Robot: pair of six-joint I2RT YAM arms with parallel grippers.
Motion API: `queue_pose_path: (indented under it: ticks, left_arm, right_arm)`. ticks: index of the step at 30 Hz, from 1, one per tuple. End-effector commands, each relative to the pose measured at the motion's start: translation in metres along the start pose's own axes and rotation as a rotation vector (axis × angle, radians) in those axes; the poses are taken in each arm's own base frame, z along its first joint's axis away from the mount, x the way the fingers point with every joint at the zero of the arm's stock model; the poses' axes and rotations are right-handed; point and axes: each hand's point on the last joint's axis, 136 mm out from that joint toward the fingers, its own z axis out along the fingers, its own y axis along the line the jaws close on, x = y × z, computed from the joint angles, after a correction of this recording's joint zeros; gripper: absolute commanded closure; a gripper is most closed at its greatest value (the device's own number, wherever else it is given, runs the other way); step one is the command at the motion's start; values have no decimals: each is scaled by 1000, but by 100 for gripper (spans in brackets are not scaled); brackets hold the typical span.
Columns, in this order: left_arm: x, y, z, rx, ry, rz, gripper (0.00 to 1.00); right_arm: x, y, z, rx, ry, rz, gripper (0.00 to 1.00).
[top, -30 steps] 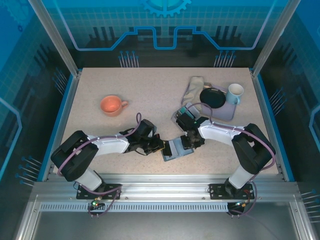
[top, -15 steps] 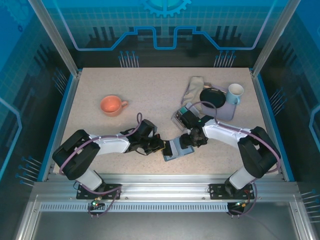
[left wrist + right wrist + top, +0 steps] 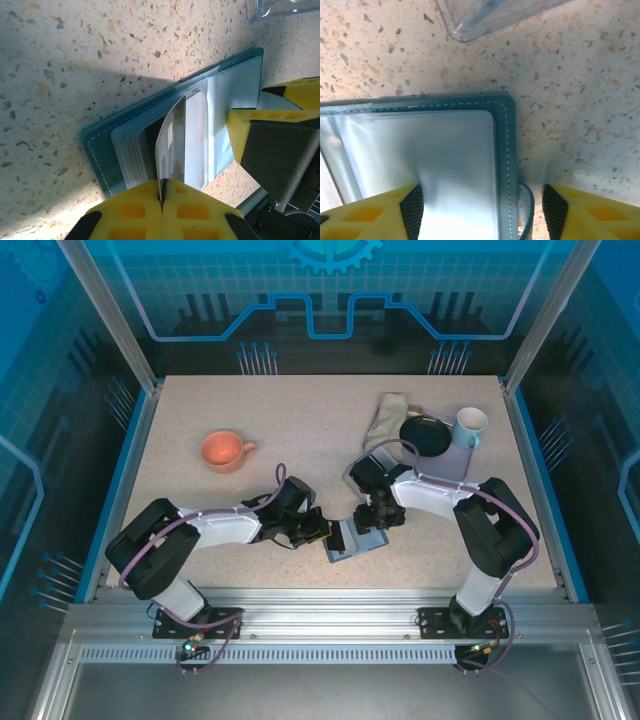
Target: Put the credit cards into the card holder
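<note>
The card holder (image 3: 355, 540) lies open on the table between both arms, with a teal cover (image 3: 100, 145) and clear sleeves inside. My left gripper (image 3: 325, 532) (image 3: 162, 195) is shut on the edge of one clear sleeve and lifts it. A dark strip (image 3: 151, 150), perhaps a credit card, shows between the sleeves. My right gripper (image 3: 377, 523) (image 3: 482, 205) is open, straddling the holder's stitched edge (image 3: 507, 150). One pad rests on the clear sleeve and the other stands past the snap tab, over the table. Its yellow finger (image 3: 270, 145) appears in the left wrist view.
A clear tray (image 3: 490, 20) (image 3: 280, 10) with a teal edge inside sits just beyond the holder. An orange mug (image 3: 225, 450) stands at the left. A cloth (image 3: 388, 418), a black dish (image 3: 425, 435) and a white mug (image 3: 469, 426) crowd the back right.
The right arm's elbow swung inward while its gripper stayed at the holder and its jaws spread wider. The left gripper kept its hold without moving.
</note>
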Motion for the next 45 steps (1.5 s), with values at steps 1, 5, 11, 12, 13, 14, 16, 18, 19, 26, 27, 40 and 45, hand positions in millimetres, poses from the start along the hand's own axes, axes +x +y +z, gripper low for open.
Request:
queue_pose_path:
  ticks: [1,5,11,12,13,14,16,18,19,26,27,40,45]
  left_arm:
    - [11,44,5,-167,30,-18,100]
    - [12,48,4,-178,34,-20,100]
    - [4,52,-8,-165,11,-37,100]
    - [2,51,-12,-155,6,-41,100]
    - [0,50,-16,-147,0,-39,100]
    - [-4,49,-21,-141,-8,-37,100]
    - [-7,41,-30,-110,-12,-22,100]
    - [-8,25,-38,-59,-7,10,100]
    - [-8,18,-41,-34,-1,29,100]
    - [1,-39,-48,177,70,163,100]
    - [2,-44,-46,190,78,174,100]
    - [0,-27,6,116,123,105,100]
    - [2,-24,16,116,142,101,100]
  right_arm:
    - [16,-18,4,92,42,11,43]
    - [21,-15,4,55,42,29,46]
    - [28,6,2,-74,53,68,45]
    - [30,11,1,-105,57,81,45]
    - [31,16,-1,-140,58,90,45]
    - [32,24,-3,-186,59,102,45]
    - [37,36,-6,-260,64,121,43]
    - [38,38,-11,-289,49,153,38]
    - [37,37,-14,-292,37,160,37]
    - [26,12,-31,-289,-43,228,30]
    - [27,9,-30,-292,-41,232,30]
    - [34,12,-12,-333,26,209,28]
    - [35,6,-5,-268,43,204,29]
